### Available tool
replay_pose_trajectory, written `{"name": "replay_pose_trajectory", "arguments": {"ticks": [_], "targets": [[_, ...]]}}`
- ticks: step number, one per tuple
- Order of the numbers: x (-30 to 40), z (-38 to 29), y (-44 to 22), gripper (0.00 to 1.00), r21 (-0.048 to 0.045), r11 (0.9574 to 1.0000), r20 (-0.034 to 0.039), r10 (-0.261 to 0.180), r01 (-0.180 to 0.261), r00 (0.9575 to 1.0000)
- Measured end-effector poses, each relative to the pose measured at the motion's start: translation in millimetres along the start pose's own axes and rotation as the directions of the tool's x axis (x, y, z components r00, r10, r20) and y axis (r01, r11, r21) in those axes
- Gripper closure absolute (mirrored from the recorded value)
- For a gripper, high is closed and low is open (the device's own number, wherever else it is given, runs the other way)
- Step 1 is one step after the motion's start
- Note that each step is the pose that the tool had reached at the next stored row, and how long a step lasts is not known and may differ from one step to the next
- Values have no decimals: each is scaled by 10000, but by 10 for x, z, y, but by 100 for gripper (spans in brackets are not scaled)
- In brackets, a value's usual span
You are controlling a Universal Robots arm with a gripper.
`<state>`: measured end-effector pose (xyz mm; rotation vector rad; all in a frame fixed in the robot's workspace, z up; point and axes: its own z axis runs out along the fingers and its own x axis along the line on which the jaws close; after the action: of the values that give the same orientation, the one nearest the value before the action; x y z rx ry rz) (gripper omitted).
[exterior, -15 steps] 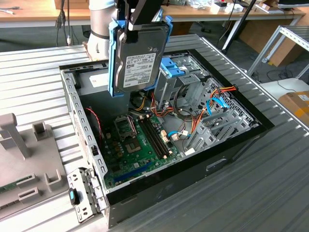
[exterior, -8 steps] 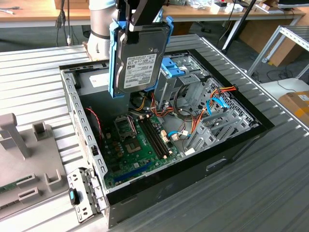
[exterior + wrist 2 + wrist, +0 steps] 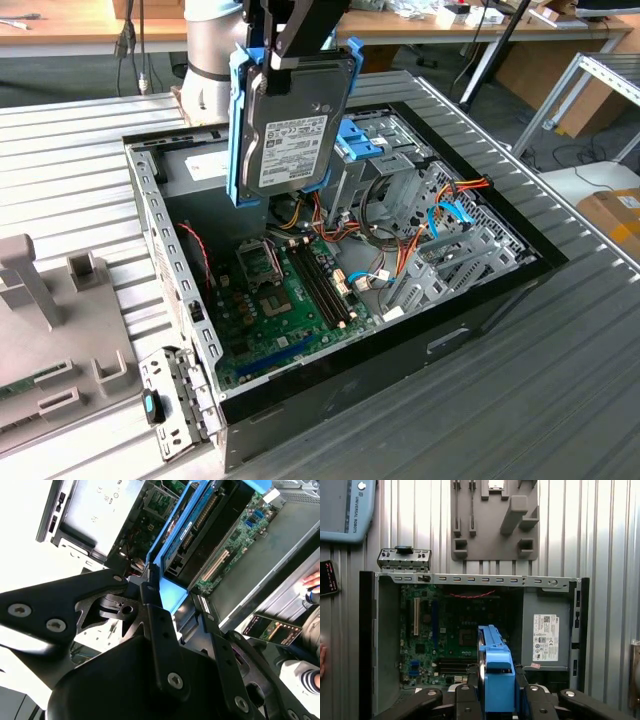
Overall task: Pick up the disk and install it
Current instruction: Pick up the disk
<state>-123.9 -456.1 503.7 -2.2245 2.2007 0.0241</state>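
Disk (image 3: 292, 125) hangs upright, its top edge clamped by the tool (image 3: 295, 45), clear above the open case (image 3: 160, 235)

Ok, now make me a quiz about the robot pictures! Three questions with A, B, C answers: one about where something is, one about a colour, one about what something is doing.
1. Where is the disk?
A. deep inside the case
B. beside the case
C. up over the open case

2. What colour is the disk's frame?
A. blue
B. red
C. yellow

3. What is the gripper doing?
A. open and empty
B. shut on the disk
C. shut on nothing

Answers:
1 C: the exterior view shows it hanging upright over the case.
2 A: blue strips run along its edges.
3 B: in the first wrist view the fingers clamp the frame's sides.
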Motion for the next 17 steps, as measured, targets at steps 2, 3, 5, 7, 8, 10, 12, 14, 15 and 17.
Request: {"name": "replay_pose_trajectory", "arguments": {"ticks": [2,3,5,7,8,10,12,14,15,17], "targets": [[5,0,0,63,0,10000,0,-1,1,10000],[32,0,1,63,0,10000,1,0,0,10000],[75,-1,2,63,1,10000,1,0,0,10000],[75,-1,1,63,1,10000,0,1,-1,10000],[75,-2,1,63,-1,10000,-1,0,0,10000],[95,-1,1,63,0,10000,1,-1,1,10000],[111,-2,1,63,0,10000,0,0,0,10000],[143,-3,2,63,0,10000,0,-1,1,10000],[149,-2,2,63,1,10000,1,0,0,10000],[151,-3,2,63,0,10000,0,0,0,10000]]}}
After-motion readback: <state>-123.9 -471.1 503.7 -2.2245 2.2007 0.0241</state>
